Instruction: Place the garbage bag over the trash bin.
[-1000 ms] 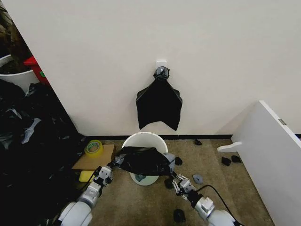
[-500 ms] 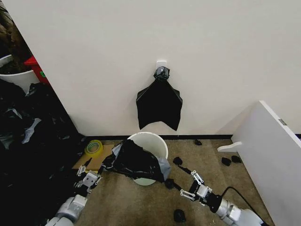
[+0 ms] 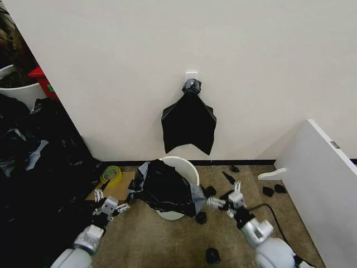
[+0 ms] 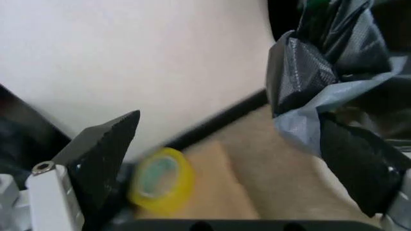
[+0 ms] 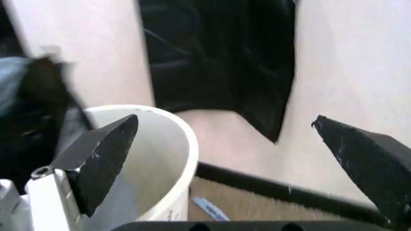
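The trash bin point(image 3: 188, 166), a round cream-white bucket, stands on the floor against the wall. The garbage bag point(image 3: 164, 188), glossy black, lies draped over the bin's front and left rim, leaving the back of the opening uncovered. My left gripper point(image 3: 109, 205) is open, to the left of the bin with one finger still at the bag's edge. My right gripper point(image 3: 226, 201) is open too, just right of the bin with nothing in it. The left wrist view has the open left gripper point(image 4: 228, 125) beside the bag point(image 4: 327, 62). In the right wrist view the open right gripper point(image 5: 224, 120) faces the bin's rim point(image 5: 176, 139).
A fan-shaped bunch of black bags point(image 3: 188, 125) hangs from a wall hook above the bin. A yellow tape roll point(image 3: 111, 175) lies on cardboard point(image 3: 109, 192) at the left. Small black scraps point(image 3: 212, 255) dot the floor. A white panel point(image 3: 323, 184) stands right; a black plastic heap point(image 3: 33, 167) lies left.
A second ago both grippers held the bag stretched across the bin's front. Both have let go and the right one has pulled away, and the bag has slumped over the bin's front left.
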You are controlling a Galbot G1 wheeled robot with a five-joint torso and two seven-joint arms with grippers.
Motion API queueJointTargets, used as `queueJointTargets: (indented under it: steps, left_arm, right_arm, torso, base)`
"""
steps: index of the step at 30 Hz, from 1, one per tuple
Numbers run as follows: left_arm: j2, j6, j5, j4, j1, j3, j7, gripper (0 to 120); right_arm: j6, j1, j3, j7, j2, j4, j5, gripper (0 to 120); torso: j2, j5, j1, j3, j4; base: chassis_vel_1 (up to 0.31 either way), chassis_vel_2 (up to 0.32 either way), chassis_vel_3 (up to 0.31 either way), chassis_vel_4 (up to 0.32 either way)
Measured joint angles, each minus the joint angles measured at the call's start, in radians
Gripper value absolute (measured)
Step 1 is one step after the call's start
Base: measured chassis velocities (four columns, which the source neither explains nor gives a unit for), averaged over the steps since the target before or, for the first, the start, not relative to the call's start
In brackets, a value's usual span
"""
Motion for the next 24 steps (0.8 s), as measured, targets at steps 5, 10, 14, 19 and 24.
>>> queueJointTargets:
  steps: [5,10,14,19,24]
  left_arm:
    - [-0.026,-0.177,-0.051,0.118,-0.061,-0.01,0.201,100]
    - [-0.03,-0.361,-0.06,0.285,-0.128,-0.027,0.388,100]
    - [-0.019,-0.463,-0.095,0.355,-0.167,-0.058,0.538,100]
    - [-0.026,-0.618,-0.23,0.469,-0.235,-0.09,0.731,100]
    - [-0.047,-0.669,-0.386,0.544,-0.278,-0.135,0.894,100]
  right_arm:
    - [-0.105,0.108,-0.052,0.049,0.026,-0.041,0.094,100]
    - [-0.2,0.248,-0.106,0.032,0.037,-0.118,0.192,100]
    - [-0.29,0.323,-0.15,0.013,0.033,-0.133,0.251,100]
    - [-0.396,0.452,-0.231,-0.001,0.046,-0.176,0.296,86]
    - [-0.492,0.585,-0.303,-0.004,0.073,-0.226,0.323,83]
  torso:
    - [0.0,-0.0002,0.0,0.0,-0.0001]
    - [0.0,-0.0002,0.0,0.0,0.0003]
    - [0.0,-0.0005,0.0,0.0,-0.0003]
    - [0.0,-0.0004,0.0,0.0,-0.0003]
    - [0.0,-0.0003,0.0,0.0,0.0002]
  base:
    - [0.0,0.0,0.0,0.0]
    - [0.0,0.0,0.0,0.0]
    - [0.0,0.0,0.0,0.0]
    - [0.0,0.0,0.0,0.0]
    - [0.0,0.0,0.0,0.0]
